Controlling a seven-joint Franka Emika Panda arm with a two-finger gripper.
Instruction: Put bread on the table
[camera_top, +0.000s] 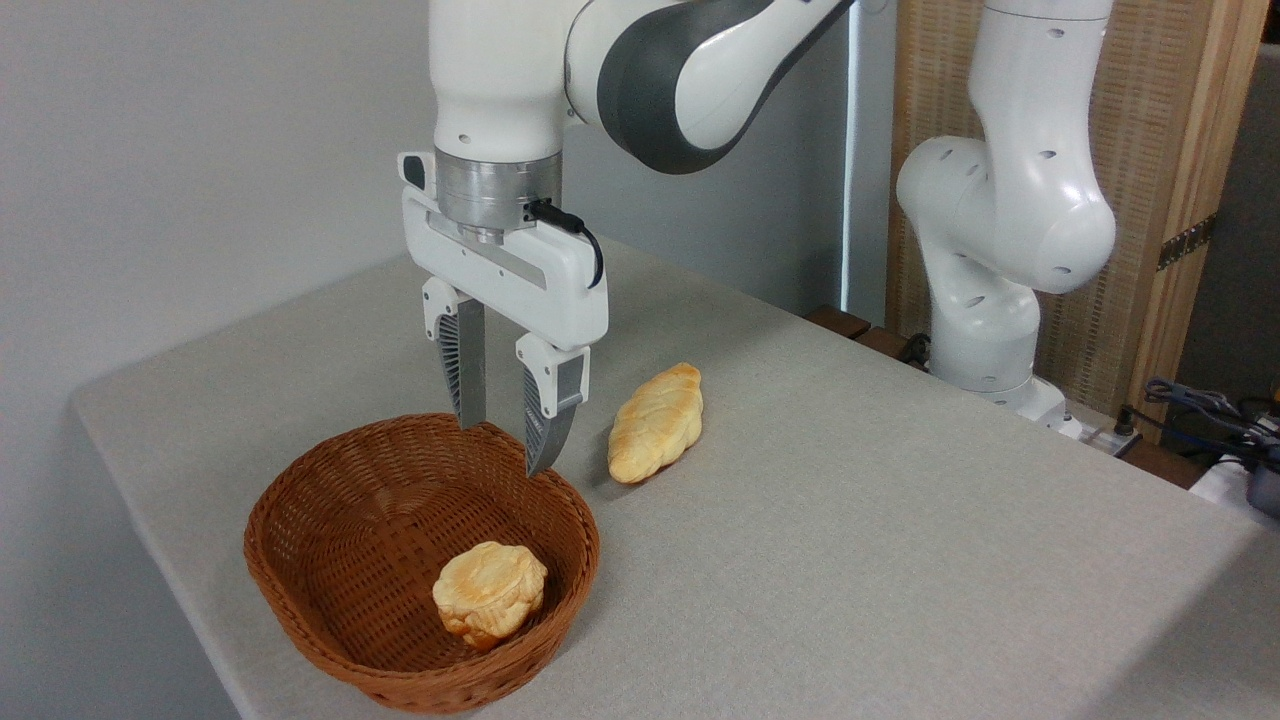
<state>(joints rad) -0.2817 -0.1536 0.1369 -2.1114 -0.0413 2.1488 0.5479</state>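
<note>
Jaws apart, empty, above basket (330, 560) far rim | bread (490, 592) inside, near front wall | table (900, 560) right side open

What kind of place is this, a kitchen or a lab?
Most likely a robotics lab or test bench, not a kitchen: a white robot arm is mounted beside a plain cloth-covered table, with loose cables at the right edge.

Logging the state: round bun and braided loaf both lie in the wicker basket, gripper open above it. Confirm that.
Wrong on one point: only the round bun lies in the wicker basket. The camera view shows the braided loaf on the table beside it. The gripper is open above the basket.
</note>
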